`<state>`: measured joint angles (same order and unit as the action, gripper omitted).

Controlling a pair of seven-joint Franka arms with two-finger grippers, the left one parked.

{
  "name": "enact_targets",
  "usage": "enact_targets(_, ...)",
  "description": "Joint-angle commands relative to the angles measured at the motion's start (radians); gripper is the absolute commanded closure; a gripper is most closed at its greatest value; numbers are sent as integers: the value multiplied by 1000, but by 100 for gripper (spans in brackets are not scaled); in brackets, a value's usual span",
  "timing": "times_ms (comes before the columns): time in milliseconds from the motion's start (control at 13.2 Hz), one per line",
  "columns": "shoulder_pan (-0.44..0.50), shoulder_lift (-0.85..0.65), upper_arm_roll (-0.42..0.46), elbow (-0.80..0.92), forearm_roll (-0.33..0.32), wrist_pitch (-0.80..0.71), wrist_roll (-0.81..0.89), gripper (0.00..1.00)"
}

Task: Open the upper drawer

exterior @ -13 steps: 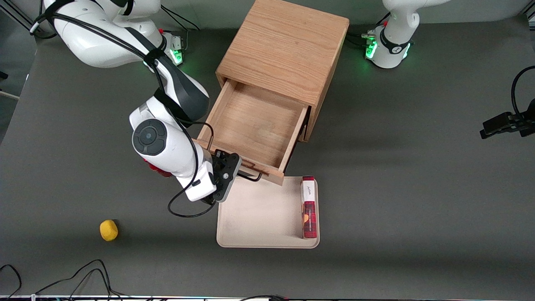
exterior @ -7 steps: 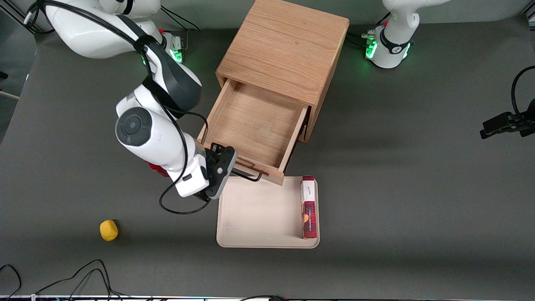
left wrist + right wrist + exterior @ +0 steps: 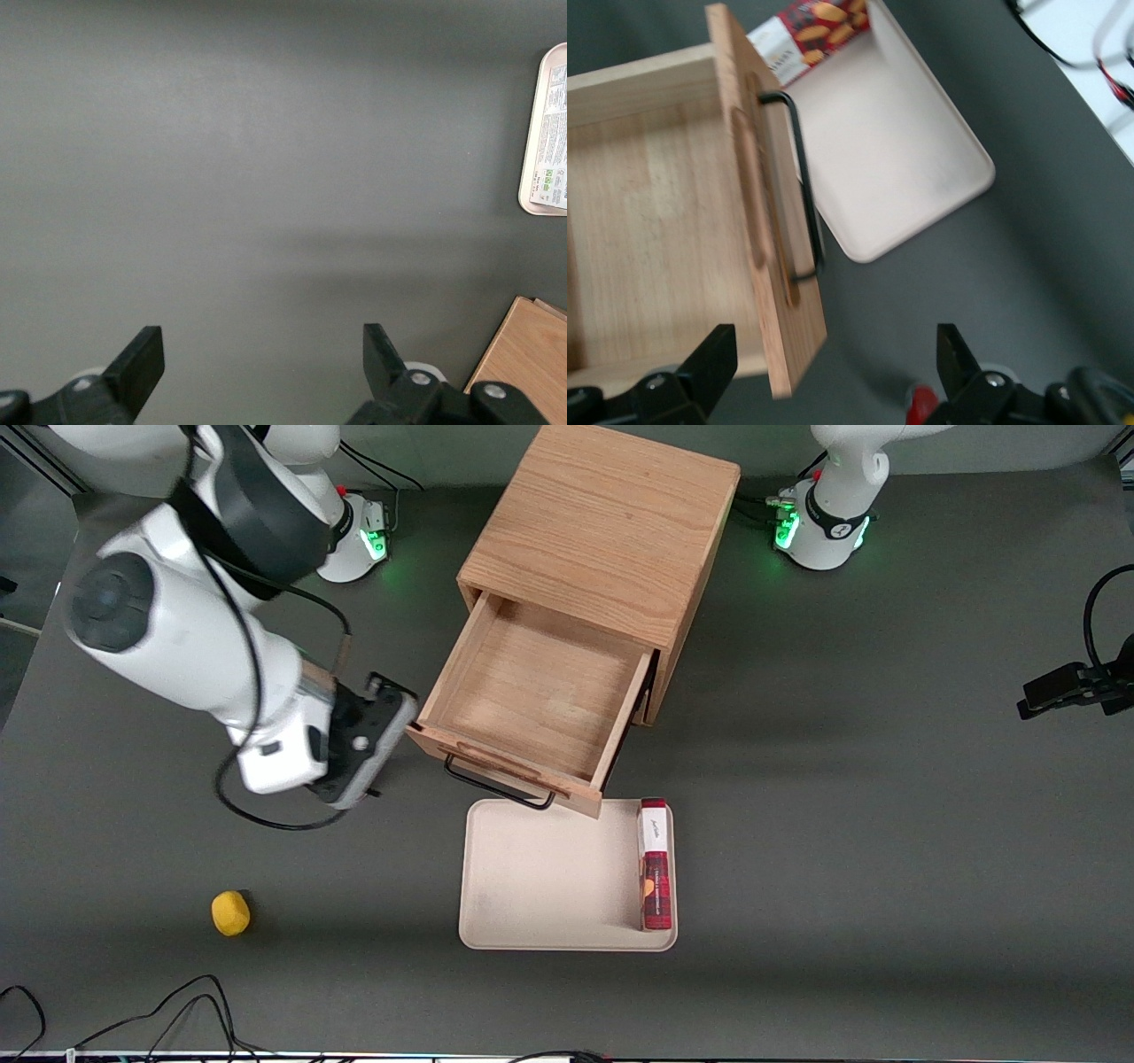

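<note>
The upper drawer (image 3: pixel 532 691) of the oak cabinet (image 3: pixel 602 522) is pulled out wide and its light-wood box is empty. Its thin black wire handle (image 3: pixel 496 784) hangs free on the drawer front, above the tray's edge. My gripper (image 3: pixel 359 748) is raised beside the drawer's front corner, toward the working arm's end of the table, clear of the handle. It is open and empty. In the right wrist view the drawer front (image 3: pixel 766 221) and handle (image 3: pixel 804 190) show between the spread fingers (image 3: pixel 713 363).
A beige tray (image 3: pixel 549 886) lies in front of the drawer, with a red cookie box (image 3: pixel 656 864) along one edge. A yellow ball (image 3: pixel 230 913) lies nearer the front camera. A small red object (image 3: pixel 921 405) shows on the table under my gripper.
My gripper has let go of the drawer handle, lifted and swung away sideways toward the working arm's end. The drawer stays open where it was.
</note>
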<state>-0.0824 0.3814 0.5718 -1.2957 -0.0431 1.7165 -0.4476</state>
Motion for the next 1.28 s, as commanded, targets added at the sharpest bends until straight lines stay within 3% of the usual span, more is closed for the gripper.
enact_targets(0,-117,-192,3,-184,40,-6,82,0)
enact_targets(377,-299,-272,-1,-186,40,-138,173,0)
enact_targets(604,-364,-277,-1,-186,39,-189,394,0)
enact_targets(830,-358,-268,0,-175,20,-205,645,0)
enact_targets(981,-369,-273,2,-165,-12,-209,661,0)
enact_targets(1208,-367,-273,2,-155,-9,-209,668,0)
